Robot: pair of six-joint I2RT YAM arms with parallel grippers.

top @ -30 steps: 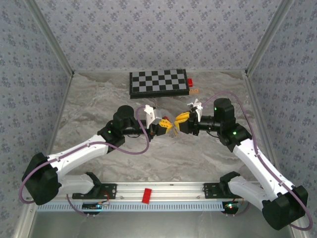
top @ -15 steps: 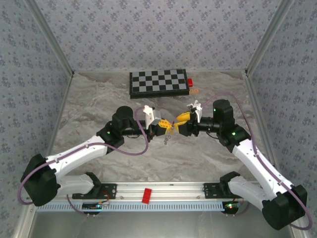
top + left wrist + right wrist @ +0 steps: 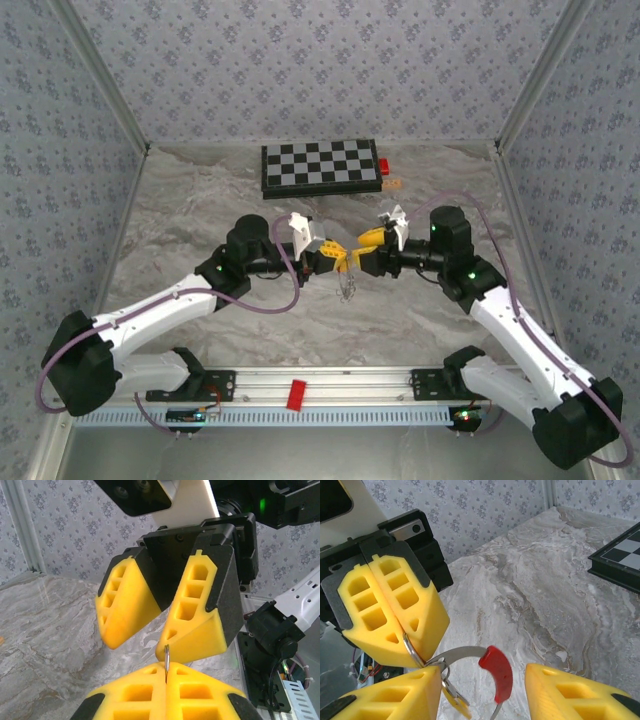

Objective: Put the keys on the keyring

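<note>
Two claws meet tip to tip above the middle of the surface (image 3: 200,210). The left claw (image 3: 339,258) is pressed together and pinches the thin grey wire of the ring (image 3: 462,651) at one point of its rim. The rest of the ring hangs free, down and toward the right claw (image 3: 359,257).

The right claw is spread and grips nothing. In its wrist view the red part (image 3: 498,674) of the ring lies in the gap between its own fingers (image 3: 570,692), with free space toward the one finger. Whether the wire touches the other fingertip I cannot tell. So the free arc of the ring lies straight ahead of the right claw and a little below it, and it runs roughly across the gap, not along it.

A small yellow key (image 3: 454,700) hangs under the ring close to the pinch. How it is fixed there I cannot tell. A small orange piece (image 3: 393,184) lies near the far edge, just beside the right end of the board (image 3: 320,165). It may be another key.

Both arms reach inward from the near corners with bent elbows, and their wrists are about level and point at each other. I judge that the right arm is the free one for the next grip, on the ring or on a key.
</note>
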